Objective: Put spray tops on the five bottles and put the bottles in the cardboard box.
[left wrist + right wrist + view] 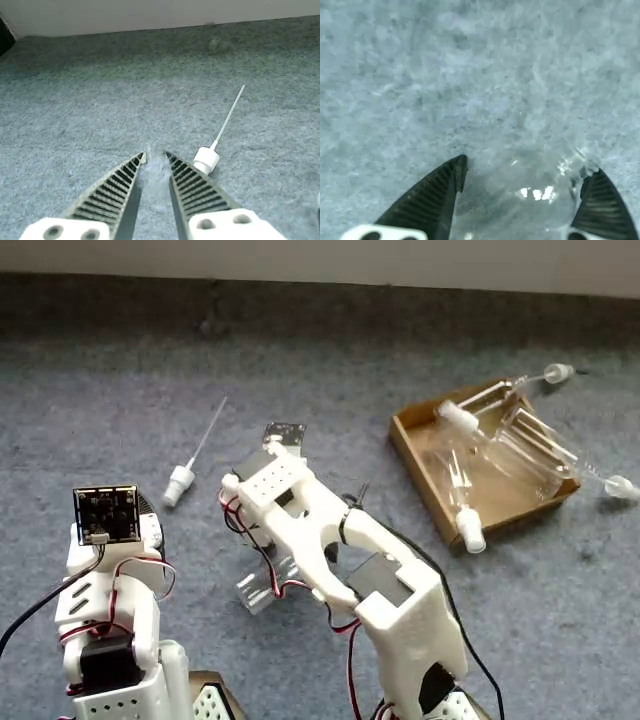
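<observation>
A: Where's the uncapped clear plastic bottle (535, 205)?

B: Lying on the grey counter (520, 620), straddled by the right hand (527, 167), which is spread wide and not clearly pinching it. Close squarely on its body.

A: And the thin-tubed white spray top (206, 160)?

B: Ten o'clock from the bottle, beside the left hand (155, 156), which is barely parted and empty. The brown cardboard box (415, 475) lies at two o'clock.

The table cover (330, 370) is grey cloth, matt and fuzzy; the cardboard box (415, 475) at three o'clock is dull brown paperboard. The bottles (520, 455) in it look clear and glossy, and the spray top (179, 483) at nine o'clock is smooth white plastic. The left gripper (155, 157) has ribbed black fingers (192, 182).
</observation>
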{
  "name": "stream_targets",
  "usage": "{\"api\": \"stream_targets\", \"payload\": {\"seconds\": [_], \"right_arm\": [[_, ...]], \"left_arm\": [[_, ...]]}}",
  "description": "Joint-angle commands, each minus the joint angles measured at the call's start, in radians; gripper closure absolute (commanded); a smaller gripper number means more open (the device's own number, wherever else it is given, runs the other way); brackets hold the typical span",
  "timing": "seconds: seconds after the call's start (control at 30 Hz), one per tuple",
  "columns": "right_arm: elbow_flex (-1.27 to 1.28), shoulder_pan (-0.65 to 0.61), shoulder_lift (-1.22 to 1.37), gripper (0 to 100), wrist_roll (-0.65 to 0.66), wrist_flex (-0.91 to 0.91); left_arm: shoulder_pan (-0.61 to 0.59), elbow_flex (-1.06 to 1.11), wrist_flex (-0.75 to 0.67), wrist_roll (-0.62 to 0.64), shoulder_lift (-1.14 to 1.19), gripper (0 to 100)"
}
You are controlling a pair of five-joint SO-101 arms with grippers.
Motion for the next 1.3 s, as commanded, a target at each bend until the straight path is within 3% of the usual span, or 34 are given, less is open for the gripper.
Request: {"api": "stream_targets", "payload": {"seconds": [0.0,0.3,0.43,0.63,1.03,1.2,1.27], "right_arm": [[0.01,0.001,-0.025,68.1,-0.006,0.024],[-0.007,0.081,-0.025,68.1,-0.018,0.156],[-0.004,0.148,-0.025,68.6,0.064,0.163],[-0.001,0.232,-0.025,78.9,0.18,0.163],[-0.015,0.234,-0.03,81.4,0.192,0.189],[-0.292,0.237,-0.028,73.0,0.18,0.417],[-0.417,0.234,-0.044,72.4,0.133,0.415]], "left_arm": [[-0.008,-0.004,-0.021,-0.003,-0.008,99],[-0.008,-0.004,-0.021,-0.003,-0.008,99],[-0.008,-0.004,-0.021,-0.003,-0.008,99],[-0.008,-0.004,-0.021,-0.003,-0.008,99],[-0.008,-0.004,-0.021,-0.003,-0.008,99],[-0.007,-0.004,-0.021,-0.003,-0.008,99],[-0.007,-0.004,-0.021,-0.003,-0.008,99]]}}
